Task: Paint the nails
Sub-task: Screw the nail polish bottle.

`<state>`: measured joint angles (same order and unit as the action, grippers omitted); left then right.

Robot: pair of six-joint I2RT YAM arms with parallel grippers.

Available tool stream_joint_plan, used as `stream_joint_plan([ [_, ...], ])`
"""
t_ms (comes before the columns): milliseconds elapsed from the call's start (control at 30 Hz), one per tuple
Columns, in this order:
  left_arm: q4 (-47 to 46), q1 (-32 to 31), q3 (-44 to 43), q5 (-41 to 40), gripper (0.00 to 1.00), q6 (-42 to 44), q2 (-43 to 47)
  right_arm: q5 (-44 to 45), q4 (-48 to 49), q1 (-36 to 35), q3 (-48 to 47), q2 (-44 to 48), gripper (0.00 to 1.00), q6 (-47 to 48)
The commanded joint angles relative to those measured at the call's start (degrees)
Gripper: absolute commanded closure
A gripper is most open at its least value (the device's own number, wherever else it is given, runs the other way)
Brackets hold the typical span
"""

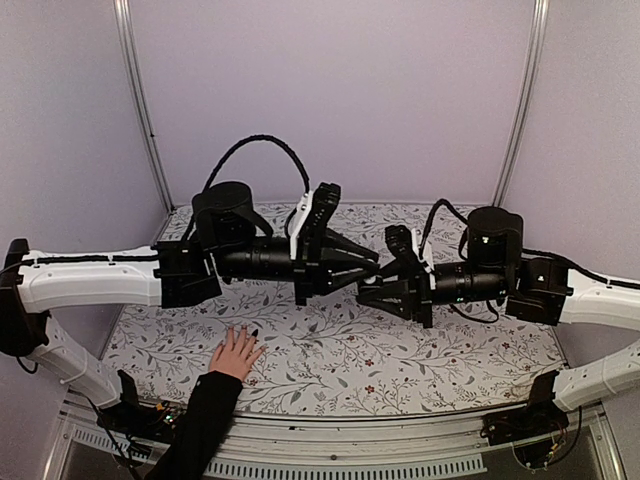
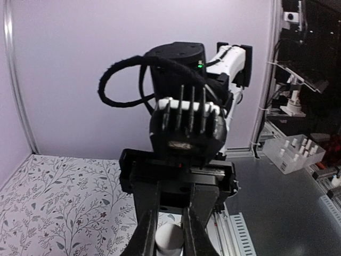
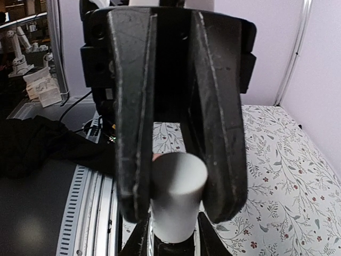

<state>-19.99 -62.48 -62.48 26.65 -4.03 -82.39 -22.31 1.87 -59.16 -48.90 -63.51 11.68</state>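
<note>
White cap (image 3: 178,181), a stubby cylinder, is sitting pinched between the two dark fingers (image 3: 133,133) of the left gripper (image 3: 178,213), which are pressing on its sides in the right wrist view. The right gripper (image 2: 169,241) is pointing at it from the opposite side. Seen from the left wrist, its fingers are standing narrowly apart with the same white shape between them, but whether they are squeezing it I cannot tell. Both arms are reaching in from either side and meeting above the middle of the floral table (image 1: 420,360). Well apart from the grippers, a bare hand (image 1: 236,354) in a black sleeve (image 1: 200,420) is lying flat near the table's front edge, left of centre, with its fingers spread. The nails (image 1: 243,332) are showing too small to judge any polish
</note>
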Motion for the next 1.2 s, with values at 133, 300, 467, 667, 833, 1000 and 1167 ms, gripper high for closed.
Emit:
stream_joint_plan([
  [133,12.04,0.67,-3.29,18.46,0.96,8.24,-4.87,-20.24,0.11,-0.26,-7.71,-0.16,1.0,6.5],
  [300,13.31,0.79,-4.5,23.59,0.96,10.19,-6.35,-24.18,-1.35,-0.26,-9.61,-1.73,1.0,8.06],
  [467,15.73,1.46,-5.58,24.21,0.93,11.86,-6.58,-24.7,-1.34,-0.26,-9.98,-1.89,1.0,8.36],
  [667,14.58,3.75,-4.21,20.01,0.72,9.81,-3.41,-19.65,0.16,-0.26,-7.91,-1.16,1.0,6.92],
  [833,6.89,4.49,1.5,12.08,0.53,7.12,3.36,-5.94,1.85,-0.3,-6.13,-0.93,1.0,3.92],
  [1000,1.49,3.86,4.83,3.07,0.52,4.21,5.8,6.25,2.8,-0.26,-5.17,-1.96,1.0,0.7],
  [1167,-2.78,2.55,5.63,-9.86,0.56,0.18,5.91,14.27,3.96,-0.26,-4.96,-3.41,1.0,-1.77],
])
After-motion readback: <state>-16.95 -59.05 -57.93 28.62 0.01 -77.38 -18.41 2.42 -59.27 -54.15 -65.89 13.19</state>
